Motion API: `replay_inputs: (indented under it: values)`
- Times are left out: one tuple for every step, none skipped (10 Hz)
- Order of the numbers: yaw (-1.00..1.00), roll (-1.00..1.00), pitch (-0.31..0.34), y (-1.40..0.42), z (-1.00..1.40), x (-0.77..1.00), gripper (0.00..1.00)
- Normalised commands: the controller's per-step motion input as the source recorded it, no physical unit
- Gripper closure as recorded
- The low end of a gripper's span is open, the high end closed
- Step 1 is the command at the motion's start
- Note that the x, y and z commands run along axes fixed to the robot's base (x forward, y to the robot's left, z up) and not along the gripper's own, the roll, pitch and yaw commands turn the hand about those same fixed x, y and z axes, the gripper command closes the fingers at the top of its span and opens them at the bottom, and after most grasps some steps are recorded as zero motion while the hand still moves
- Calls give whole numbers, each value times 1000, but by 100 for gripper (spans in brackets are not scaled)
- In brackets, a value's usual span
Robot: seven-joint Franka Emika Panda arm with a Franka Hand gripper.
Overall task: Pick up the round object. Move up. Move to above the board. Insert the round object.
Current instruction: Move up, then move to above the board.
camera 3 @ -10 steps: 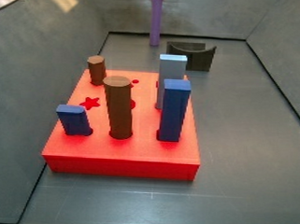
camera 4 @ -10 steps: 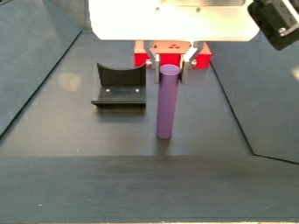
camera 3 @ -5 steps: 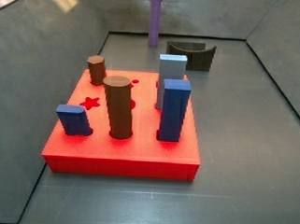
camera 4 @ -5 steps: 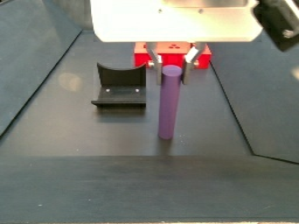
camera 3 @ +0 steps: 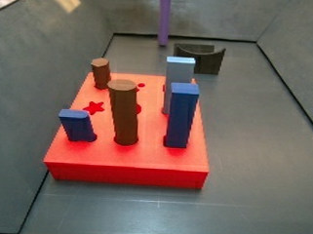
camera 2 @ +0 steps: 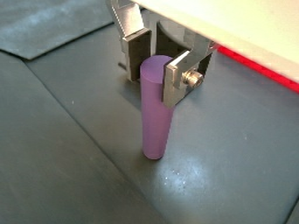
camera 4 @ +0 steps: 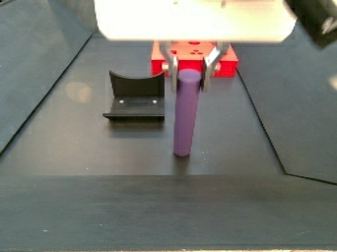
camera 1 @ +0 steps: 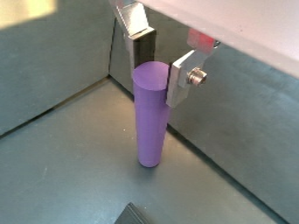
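Note:
The round object (camera 1: 149, 122) is a tall purple cylinder held upright just above the grey floor at the far end of the enclosure, seen in both wrist views (camera 2: 153, 114) and both side views (camera 3: 164, 22) (camera 4: 188, 113). My gripper (camera 1: 160, 74) is directly over it, and its silver fingers (camera 2: 176, 80) press both sides of the cylinder's top, so it is shut on it (camera 4: 191, 69). The board (camera 3: 124, 157) is a thick red block nearer the front, well away from the gripper. A strip of it shows behind the gripper (camera 4: 224, 67).
On the board stand two brown cylinders (camera 3: 123, 111) (camera 3: 100, 73), dark blue blocks (camera 3: 182, 115) (camera 3: 77, 123) and a light blue block (camera 3: 180, 76), beside a star cut-out (camera 3: 94, 107). The dark fixture (camera 3: 201, 56) (camera 4: 132, 96) sits close beside the purple cylinder. Sloping grey walls enclose the floor.
The purple cylinder and the gripper have shifted a little, slightly upward in one side view and slightly sideways in the other. The board and fixture have not moved.

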Motion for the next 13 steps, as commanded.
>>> replay_inputs:
  values:
    - [-39, 5, 68, 5, 635, -50, 100]
    - [-35, 14, 73, 3, 541, -37, 100]
    - [-17, 29, 86, 6, 329, -15, 100]
    - [-1, 34, 97, 4, 168, 1, 100]
    - [-208, 92, 434, -593, 1000, -380, 100]
    - [-204, 94, 431, -588, 1000, -380, 100]
    - [-99, 136, 239, -421, 1000, -282, 100]
    - [-66, 121, 174, -318, 936, -226, 100]
    - [-35, 82, 114, -181, 759, -147, 100]
    - [-11, 60, 85, -93, 503, -69, 100]
    - [4, 60, 89, -51, 318, -26, 100]
    - [-4, 6, 17, -1000, 156, 15, 100]
    - [5, 20, 8, -1000, 136, 18, 100]
